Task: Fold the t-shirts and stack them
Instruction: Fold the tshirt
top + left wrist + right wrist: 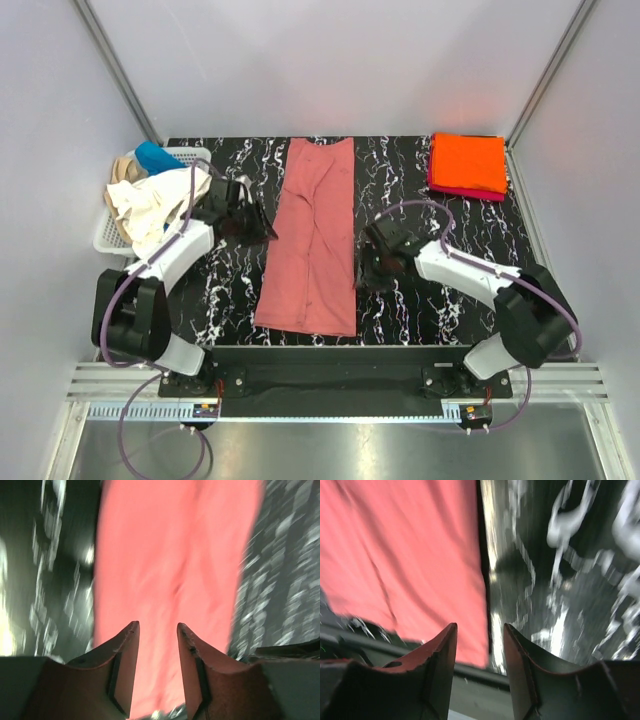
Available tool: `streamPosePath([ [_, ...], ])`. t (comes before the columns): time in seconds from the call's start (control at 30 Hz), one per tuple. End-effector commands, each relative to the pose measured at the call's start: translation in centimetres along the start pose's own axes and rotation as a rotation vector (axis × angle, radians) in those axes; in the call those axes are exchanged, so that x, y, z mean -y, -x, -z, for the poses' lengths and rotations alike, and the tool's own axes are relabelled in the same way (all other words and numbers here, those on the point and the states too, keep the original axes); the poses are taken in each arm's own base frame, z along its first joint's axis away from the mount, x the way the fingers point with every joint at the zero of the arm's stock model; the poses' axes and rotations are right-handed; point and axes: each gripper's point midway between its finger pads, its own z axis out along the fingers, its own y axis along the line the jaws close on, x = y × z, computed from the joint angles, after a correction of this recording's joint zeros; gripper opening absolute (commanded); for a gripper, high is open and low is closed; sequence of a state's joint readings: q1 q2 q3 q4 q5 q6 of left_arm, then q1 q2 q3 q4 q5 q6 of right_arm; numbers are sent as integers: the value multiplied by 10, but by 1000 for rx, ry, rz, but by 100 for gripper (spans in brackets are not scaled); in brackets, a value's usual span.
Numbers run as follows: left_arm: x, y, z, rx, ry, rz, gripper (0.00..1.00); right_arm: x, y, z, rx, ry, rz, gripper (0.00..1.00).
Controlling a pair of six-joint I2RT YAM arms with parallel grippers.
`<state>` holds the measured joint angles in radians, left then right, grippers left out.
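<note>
Jaws apart and empty on both sides: left gripper (262, 228) and right gripper (365, 272) flank the salmon t-shirt (312, 240), lying as a long strip mid-table. If I pinch only its top layer, I reckon the fold slides open, skewed.

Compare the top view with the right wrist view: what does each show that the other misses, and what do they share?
Only the top view: the basket at the left with loose tees heaped in it, the orange tee stacked on the magenta tee in the far right corner, and the left tool beside the pink tee. Only the right wrist view: a close look at the right tool, open with nothing between its fingers. Both: the pink tee's right edge and the black marbled table.
</note>
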<state>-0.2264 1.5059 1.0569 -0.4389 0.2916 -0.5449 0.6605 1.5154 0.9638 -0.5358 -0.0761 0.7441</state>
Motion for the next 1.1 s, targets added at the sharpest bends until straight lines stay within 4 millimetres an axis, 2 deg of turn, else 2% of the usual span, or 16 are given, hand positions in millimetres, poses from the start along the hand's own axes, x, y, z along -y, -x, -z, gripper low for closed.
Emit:
streamPosePath([
  [0.0,-33,-36,16,0,106,-33,42,-12,-46,8,-73,81,-69,50],
  [0.07,-33,-39,24,22,102,-31,43,-15,-57,17,-56,98,-94,51],
  [0.1,-32,-42,31,36,91,-36,43,-6,-66,14,-66,85,-107,51],
  [0.2,-31,-49,41,50,72,-35,44,3,-78,15,-59,100,-156,51],
  [0.27,-28,-52,44,53,53,-28,44,-1,-82,15,-61,138,-182,51],
  [0.37,-30,-60,44,33,44,-25,43,-11,-90,12,-72,210,-177,50],
  [0.5,-38,-73,41,1,64,-11,43,-10,-96,5,-75,205,-161,49],
  [0.73,-37,-77,44,-1,47,-16,43,-7,-110,-8,-114,174,-168,46],
  [0.83,-39,-77,45,7,60,-28,42,-2,-115,-12,-126,146,-174,44],
  [0.93,-45,-78,48,30,148,-75,42,7,-119,-15,-121,106,-178,41],
  [1.07,-33,-91,47,-1,114,-76,42,10,-118,-16,-107,93,-173,28],
])
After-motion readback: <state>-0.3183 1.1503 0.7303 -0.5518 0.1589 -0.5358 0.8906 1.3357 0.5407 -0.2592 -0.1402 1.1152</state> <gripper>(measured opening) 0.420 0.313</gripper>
